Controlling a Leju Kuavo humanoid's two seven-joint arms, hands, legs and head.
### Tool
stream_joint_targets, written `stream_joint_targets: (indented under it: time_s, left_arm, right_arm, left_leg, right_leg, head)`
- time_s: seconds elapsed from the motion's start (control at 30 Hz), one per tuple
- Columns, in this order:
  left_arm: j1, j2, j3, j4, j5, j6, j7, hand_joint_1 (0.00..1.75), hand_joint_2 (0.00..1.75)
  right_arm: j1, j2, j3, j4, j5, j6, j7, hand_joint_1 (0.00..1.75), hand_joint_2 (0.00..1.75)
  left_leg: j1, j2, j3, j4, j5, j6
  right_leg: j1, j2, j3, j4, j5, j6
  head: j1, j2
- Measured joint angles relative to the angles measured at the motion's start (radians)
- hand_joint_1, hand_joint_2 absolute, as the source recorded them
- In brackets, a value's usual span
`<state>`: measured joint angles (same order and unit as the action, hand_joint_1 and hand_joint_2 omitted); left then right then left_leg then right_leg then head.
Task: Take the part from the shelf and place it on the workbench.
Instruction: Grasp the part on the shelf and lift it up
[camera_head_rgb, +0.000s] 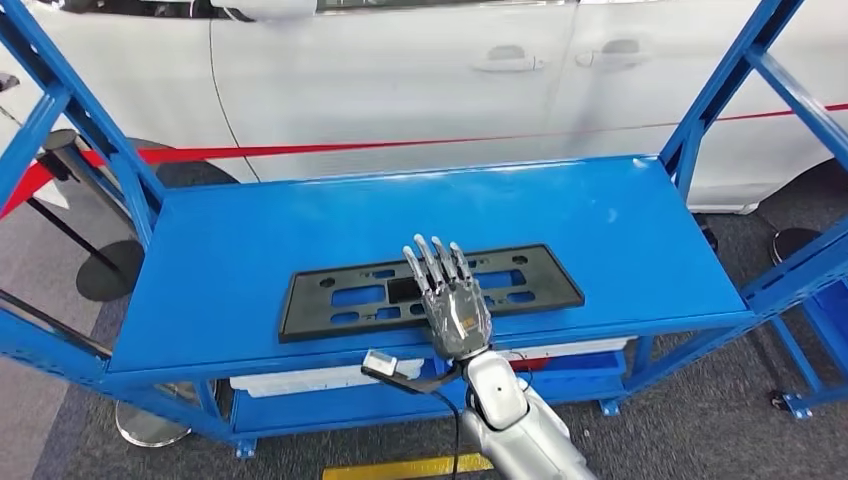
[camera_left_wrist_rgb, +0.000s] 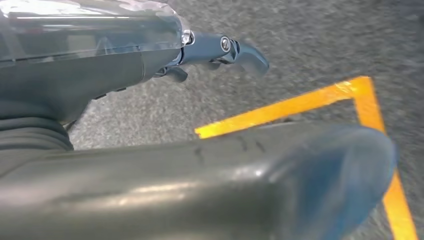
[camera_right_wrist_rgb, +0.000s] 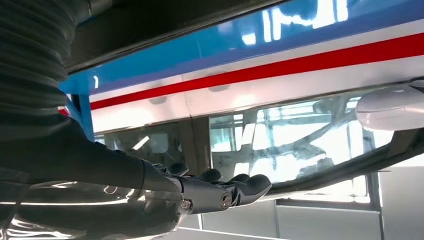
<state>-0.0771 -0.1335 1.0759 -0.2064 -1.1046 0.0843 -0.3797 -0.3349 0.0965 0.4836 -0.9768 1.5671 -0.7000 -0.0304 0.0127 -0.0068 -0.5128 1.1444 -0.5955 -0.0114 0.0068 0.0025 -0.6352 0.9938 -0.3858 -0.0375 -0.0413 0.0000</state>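
A: Where's the part?

B: Black flat plate (camera_head_rgb: 430, 290), long, full of cutouts. It lies flat on the blue shelf (camera_head_rgb: 250, 230), close to the near edge and roughly centred along it. Not picked yet.

A: Right hand?

B: Right hand (camera_head_rgb: 455, 305) is over the middle of the plate, palm down, fingers straight and slightly apart, pointing toward the white car (camera_head_rgb: 400, 70) behind the rack. It holds nothing. From the head view I can't tell whether it's pressing on the plate or just above it. The right wrist view is turned and shows the fingers (camera_right_wrist_rgb: 240, 186) extended, with the car's window and red stripe beyond.

A: Why flat-handed over the centre?

B: My guess: the plate is thin and flush on the shelf, so there's no edge to pinch from above. A flat palm suits dragging it toward the near edge until it overhangs, then gripping there. That's judgement, not observed.

A: Left hand?

B: Left hand (camera_left_wrist_rgb: 220, 52) hangs low over grey floor with yellow tape (camera_left_wrist_rgb: 300, 105). Nothing in it. Fingers look loosely curled, but the view is too partial to call apart or closed.

A: Risk?

B: The plate is long, so an off-centre pull could swing it round.
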Motion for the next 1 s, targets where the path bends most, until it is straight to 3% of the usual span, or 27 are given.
stream_joint_targets:
  time_s: [0.07,0.1,0.13,0.2,0.27,0.33,0.43,0.53,0.6,0.63,0.67,0.73,0.8,0.9,0.97,1.0]
  left_arm:
    - [0.001,0.001,0.0,0.0,-0.005,-0.004,0.0,0.0,0.0]
    - [0.003,0.001,0.0,0.0,-0.008,-0.005,0.0,0.0,0.0]
    - [0.005,0.002,0.0,0.0,-0.01,-0.006,-0.001,0.0,0.0]
    - [0.006,0.003,0.0,0.0,-0.016,-0.008,-0.002,0.0,0.0]
    - [0.004,0.004,-0.002,0.0,-0.024,-0.011,-0.005,0.0,0.0]
    - [0.002,0.004,-0.005,0.0,-0.032,-0.013,-0.008,0.0,0.0]
    - [0.004,0.003,-0.008,0.0,-0.038,-0.016,-0.01,0.0,0.0]
    - [0.002,0.003,-0.011,0.0,-0.043,-0.017,-0.01,0.0,0.0]
    - [0.002,0.003,-0.013,0.0,-0.044,-0.017,-0.01,0.0,0.0]
    - [0.002,0.003,-0.014,0.0,-0.045,-0.017,-0.01,0.0,0.0]
    - [0.002,0.003,-0.015,0.0,-0.045,-0.017,-0.01,0.0,0.0]
    - [0.002,0.002,-0.018,0.0,-0.048,-0.017,-0.01,0.0,0.0]
    - [0.001,0.001,-0.023,0.0,-0.054,-0.018,-0.01,0.0,0.0]
    - [0.002,0.001,-0.029,0.0,-0.063,-0.019,-0.009,0.0,0.0]
    - [0.002,0.001,-0.031,0.0,-0.067,-0.019,-0.008,0.0,0.0]
    - [0.002,0.001,-0.032,0.0,-0.068,-0.019,-0.008,0.0,0.0]
  right_arm:
    - [-0.013,-0.004,0.015,0.024,0.001,0.0,0.039,0.0,1.75]
    - [-0.02,-0.008,0.028,0.038,0.001,0.0,0.058,0.0,1.75]
    - [-0.027,-0.013,0.042,0.052,0.001,0.0,0.077,0.0,1.75]
    - [-0.049,-0.022,0.074,0.087,0.001,0.0,0.111,0.0,1.75]
    - [-0.078,-0.032,0.11,0.134,0.001,0.003,0.142,0.88,1.75]
    - [-0.099,-0.04,0.139,0.179,-0.001,0.016,0.156,1.75,1.75]
    - [-0.112,-0.047,0.147,0.215,-0.019,0.055,0.136,1.75,1.75]
    - [-0.114,-0.053,0.136,0.232,-0.039,0.076,0.106,1.75,1.75]
    - [-0.111,-0.055,0.13,0.241,-0.043,0.08,0.097,1.75,1.75]
    - [-0.11,-0.056,0.128,0.245,-0.044,0.082,0.093,1.75,1.75]
    - [-0.11,-0.057,0.124,0.247,-0.048,0.084,0.088,1.75,1.75]
    - [-0.109,-0.058,0.109,0.249,-0.061,0.086,0.074,1.75,1.75]
    - [-0.104,-0.059,0.085,0.244,-0.076,0.086,0.059,1.75,1.75]
    - [-0.085,-0.065,0.044,0.219,-0.098,0.086,0.035,1.75,1.75]
    - [-0.069,-0.071,0.017,0.188,-0.125,0.086,0.015,1.75,1.75]
    - [-0.058,-0.073,0.004,0.169,-0.143,0.085,0.003,1.75,1.75]
  left_leg:
    - [0.003,0.0,-0.077,0.1,-0.042,-0.007]
    - [0.005,0.0,-0.1,0.111,-0.039,-0.011]
    - [0.007,0.001,-0.109,0.09,-0.011,-0.016]
    - [0.01,0.001,-0.089,-0.022,0.089,-0.022]
    - [0.007,0.004,-0.072,-0.108,0.135,-0.017]
    - [0.002,0.005,-0.074,-0.12,0.135,0.003]
    - [0.007,0.007,-0.069,-0.126,0.152,0.027]
    - [0.008,0.008,-0.068,-0.129,0.153,0.037]
    - [0.008,0.008,-0.068,-0.129,0.153,0.038]
    - [0.008,0.007,-0.067,-0.129,0.152,0.037]
    - [0.008,0.006,-0.065,-0.129,0.152,0.037]
    - [0.006,0.005,-0.062,-0.128,0.149,0.032]
    - [0.003,0.003,-0.061,-0.128,0.148,0.022]
    - [0.002,0.002,-0.06,-0.132,0.148,0.005]
    - [0.003,0.003,-0.077,-0.088,0.116,-0.002]
    - [0.003,0.003,-0.099,-0.037,0.085,-0.003]
  right_leg:
    - [-0.001,0.0,0.012,0.001,-0.013,-0.001]
    - [-0.002,0.002,0.018,0.003,-0.02,0.0]
    - [-0.003,0.003,0.026,0.005,-0.027,0.003]
    - [-0.006,0.005,0.041,0.011,-0.042,0.011]
    - [-0.007,0.005,0.046,0.019,-0.052,0.021]
    - [-0.004,0.004,0.045,0.022,-0.056,0.032]
    - [-0.005,0.003,0.036,0.049,-0.079,0.049]
    - [-0.011,0.002,-0.042,0.216,-0.168,0.064]
    - [-0.014,0.002,-0.088,0.306,-0.193,0.068]
    - [-0.015,0.001,-0.086,0.299,-0.178,0.068]
    - [-0.016,0.001,-0.063,0.251,-0.147,0.067]
    - [-0.015,0.0,0.01,0.108,-0.085,0.059]
    - [-0.01,0.0,0.049,0.027,-0.064,0.051]
    - [-0.011,0.0,0.052,0.015,-0.06,0.036]
    - [-0.016,-0.002,0.056,0.006,-0.054,0.022]
    - [-0.016,-0.003,0.058,0.004,-0.053,0.017]
  head:
    - [0.0,0.0]
    - [0.0,0.0]
    - [0.0,0.0]
    - [0.0,0.0]
    - [0.0,0.0]
    - [0.0,0.0]
    - [0.0,0.0]
    - [0.0,0.0]
    - [0.0,0.0]
    - [0.0,0.0]
    - [0.0,0.0]
    - [0.0,0.0]
    - [0.0,0.0]
    - [0.0,0.0]
    - [0.0,0.0]
    - [0.0,0.0]
